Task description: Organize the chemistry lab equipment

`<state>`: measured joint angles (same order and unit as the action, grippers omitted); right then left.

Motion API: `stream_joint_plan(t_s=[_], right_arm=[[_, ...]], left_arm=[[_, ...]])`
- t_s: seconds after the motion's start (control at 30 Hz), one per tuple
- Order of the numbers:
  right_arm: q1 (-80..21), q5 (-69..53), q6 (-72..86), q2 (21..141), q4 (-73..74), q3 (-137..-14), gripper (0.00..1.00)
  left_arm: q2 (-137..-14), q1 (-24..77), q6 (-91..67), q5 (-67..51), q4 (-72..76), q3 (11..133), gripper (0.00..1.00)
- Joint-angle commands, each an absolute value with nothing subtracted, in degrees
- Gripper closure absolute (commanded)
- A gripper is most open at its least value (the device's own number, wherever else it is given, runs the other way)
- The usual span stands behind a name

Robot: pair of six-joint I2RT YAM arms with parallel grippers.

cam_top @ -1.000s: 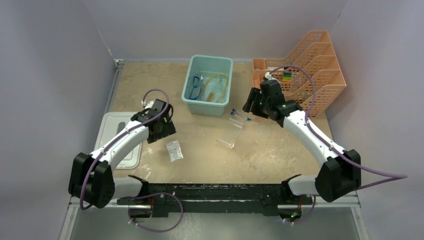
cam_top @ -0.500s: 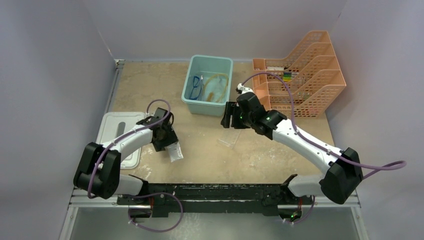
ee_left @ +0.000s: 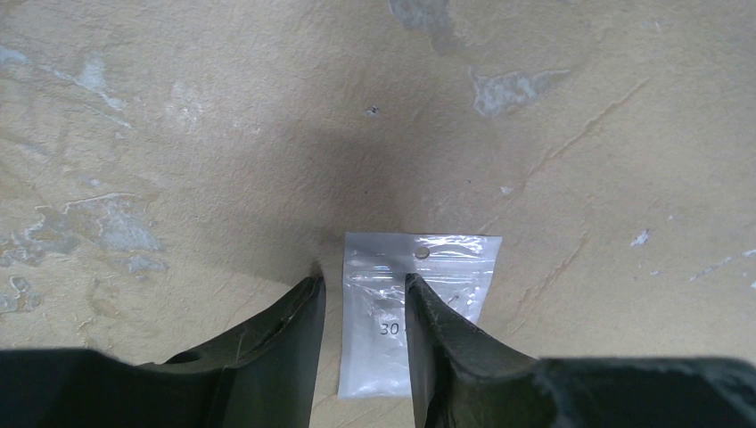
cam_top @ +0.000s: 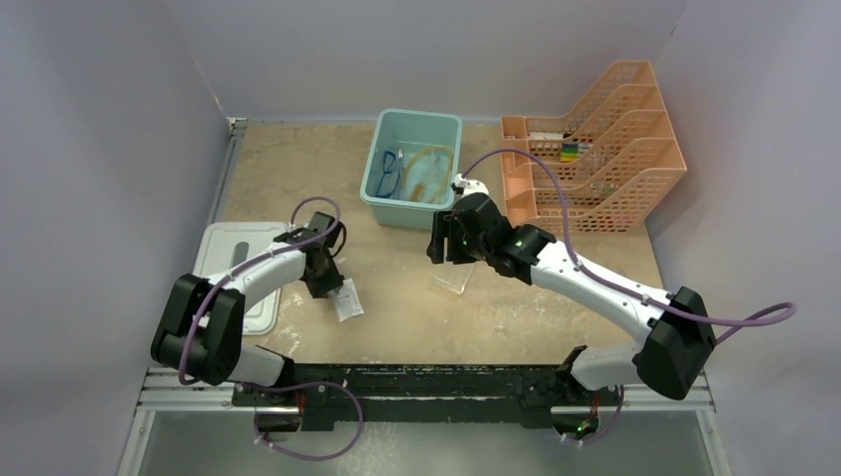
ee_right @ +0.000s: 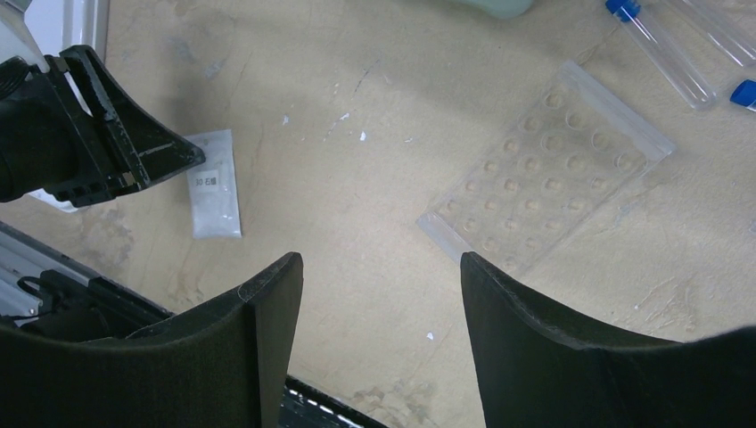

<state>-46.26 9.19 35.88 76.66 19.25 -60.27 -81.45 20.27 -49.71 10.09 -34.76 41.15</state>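
Under my left gripper (ee_left: 361, 281), a small plastic packet (ee_left: 446, 267) flat on the table (ee_left: 178, 134).
Fingers (ee_left: 267, 348) part-shut with a gap, one over the packet, one just off its edge; closing could slide off the thin film or crumple it. Label reads "30", rest unreadable. Beyond, my right gripper (ee_right: 379, 259) hovers spread and empty by the clear rack (ee_right: 544, 169).

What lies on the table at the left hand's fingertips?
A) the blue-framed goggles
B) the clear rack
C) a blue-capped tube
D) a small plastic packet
D: the left wrist view shows the small plastic packet lying flat between the fingertips of the left hand.
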Motion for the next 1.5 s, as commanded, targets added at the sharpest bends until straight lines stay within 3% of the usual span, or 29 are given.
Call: stream_joint_plan(t_s=[0.0, 0.17, 0.47, 0.63, 0.83, 1.1, 1.47], right_arm=[[-46.78, 11.97, 35.95, 76.12, 17.32, -61.00, 0.33], [-46.98, 12.35, 35.99, 75.96, 17.35, -60.74, 0.33], [-49.85, 7.92, 31.89, 79.53, 13.76, -61.81, 0.33], [-55.13, 6.32, 28.67, 87.03, 10.58, -65.10, 0.34], [-60.48, 12.05, 30.85, 99.38, 13.42, -72.51, 0.35], [-64.07, 12.19, 31.83, 108.53, 14.03, -78.59, 0.37], [-64.85, 13.99, 31.24, 116.90, 20.51, -85.96, 0.37]], left_arm=[[-86.46, 20.27, -49.32, 9.68, -33.23, 37.67, 0.77], [-87.45, 20.30, -48.94, 9.16, -32.08, 37.56, 0.99], [-82.22, 20.30, -49.31, -0.40, -27.99, 37.60, 1.00], [-80.38, 20.30, -51.74, -6.21, -25.42, 37.61, 1.00], [-79.69, 20.21, -50.71, -3.82, -27.55, 38.23, 1.00], [-69.48, 17.28, -51.39, 5.65, -33.76, 41.68, 0.73], [-60.43, 10.37, -48.88, 19.19, -41.21, 48.02, 0.67]])
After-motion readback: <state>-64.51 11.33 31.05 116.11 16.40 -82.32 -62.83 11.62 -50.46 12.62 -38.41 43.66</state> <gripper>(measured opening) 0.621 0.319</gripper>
